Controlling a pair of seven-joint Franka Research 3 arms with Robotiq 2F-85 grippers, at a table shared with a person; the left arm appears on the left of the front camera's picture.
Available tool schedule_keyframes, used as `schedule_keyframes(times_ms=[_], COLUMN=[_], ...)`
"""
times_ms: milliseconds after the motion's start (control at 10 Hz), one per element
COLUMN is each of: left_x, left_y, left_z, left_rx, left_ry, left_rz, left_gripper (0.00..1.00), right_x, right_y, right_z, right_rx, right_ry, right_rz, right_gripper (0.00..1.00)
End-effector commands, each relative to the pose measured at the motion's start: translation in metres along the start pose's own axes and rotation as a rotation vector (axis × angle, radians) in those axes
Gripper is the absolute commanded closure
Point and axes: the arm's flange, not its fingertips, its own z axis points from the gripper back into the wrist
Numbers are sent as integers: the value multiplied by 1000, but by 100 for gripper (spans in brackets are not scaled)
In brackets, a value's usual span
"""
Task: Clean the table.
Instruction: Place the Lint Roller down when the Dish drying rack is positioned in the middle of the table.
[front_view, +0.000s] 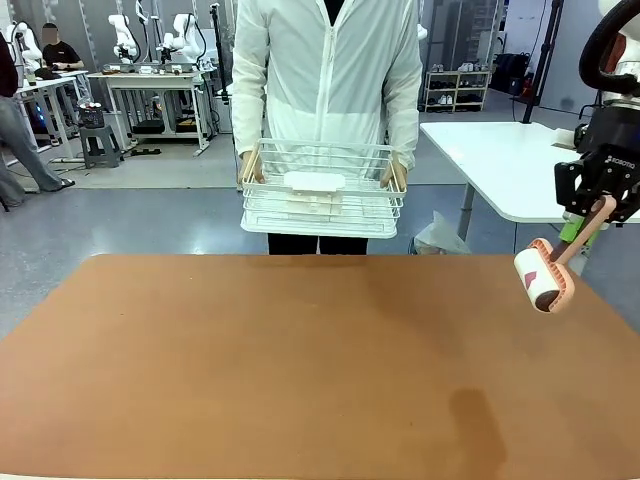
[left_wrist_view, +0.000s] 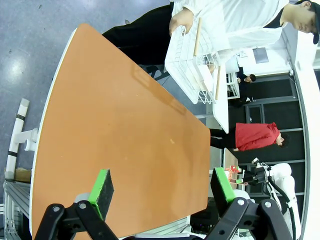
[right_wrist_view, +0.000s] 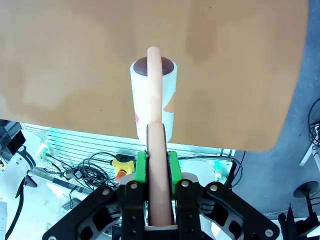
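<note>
Over the tabletop's (front_view: 300, 360) right edge, the right hand (front_view: 590, 212) is clenched on a lint roller (front_view: 545, 275).
It grips the roller's pink handle, and the white roll hangs tilted just above the bare terracotta tabletop. The left hand (left_wrist_view: 162, 187) hangs above the tabletop near one edge, fingers spread, grasping nothing. Beyond the tabletop's far edge a person holds a white wire basket (front_view: 320, 200).

Table (front_view: 250, 370): matt, smooth surf.; basket (front_view: 270, 208): metal wire
</note>
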Motion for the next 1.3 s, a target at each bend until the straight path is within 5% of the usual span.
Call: schedule_keyframes(times_ms=[0,1200], left_x=[0,0], left_y=[0,0], left_z=[3,3], left_rx=[-24,-24], left_ry=[-7,-7], left_rz=[-15,-15], left_gripper=[0,0], right_x=[-2,-2], right_y=[2,2], right_z=[4,4], right_rx=[2,2], right_ry=[-7,-7], right_rz=[13,13], right_gripper=[79,79])
